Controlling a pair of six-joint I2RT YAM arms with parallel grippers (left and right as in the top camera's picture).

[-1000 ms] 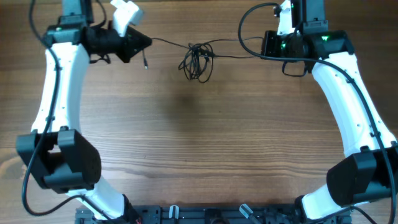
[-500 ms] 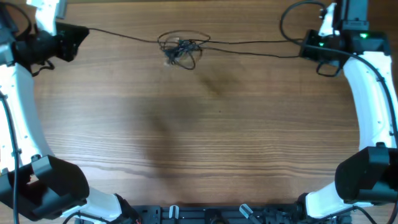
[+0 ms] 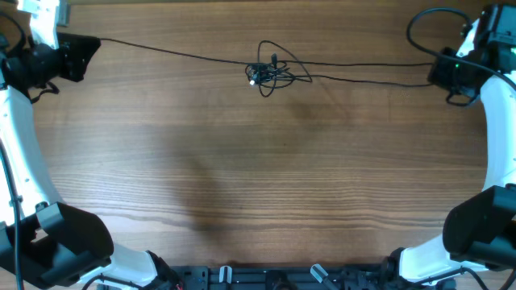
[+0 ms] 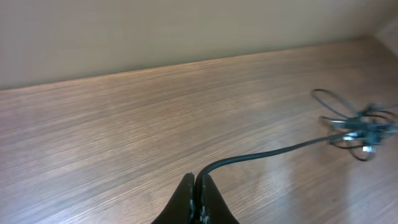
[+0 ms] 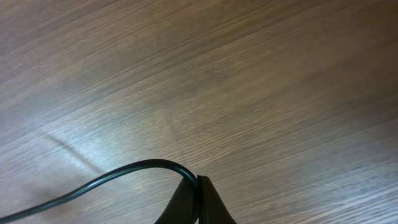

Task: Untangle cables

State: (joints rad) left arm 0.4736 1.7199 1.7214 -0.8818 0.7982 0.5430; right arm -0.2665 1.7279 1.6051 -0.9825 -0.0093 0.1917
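The cables form a small dark knot [image 3: 272, 72] near the table's far middle, with thin black strands stretched out to both sides. At the far left, my left gripper [image 3: 93, 44] is shut on one strand; the left wrist view shows that cable [image 4: 267, 152] rising from the pinched jaws [image 4: 196, 186] toward the knot [image 4: 360, 127] at the right. My right gripper [image 3: 434, 74] at the far right is shut on another strand. In the right wrist view the cable [image 5: 112, 177] curves left out of the closed jaws [image 5: 197, 183].
The wooden table [image 3: 258, 177] spans the whole view. The arms' bases and a black rail [image 3: 266, 278] line the near edge. A thick black arm wire [image 3: 431, 20] loops above the right gripper.
Both grippers have pulled far apart toward the table's sides, drawing the strands taut. The knot has tightened and shifted, now right of where it lay half a second ago.
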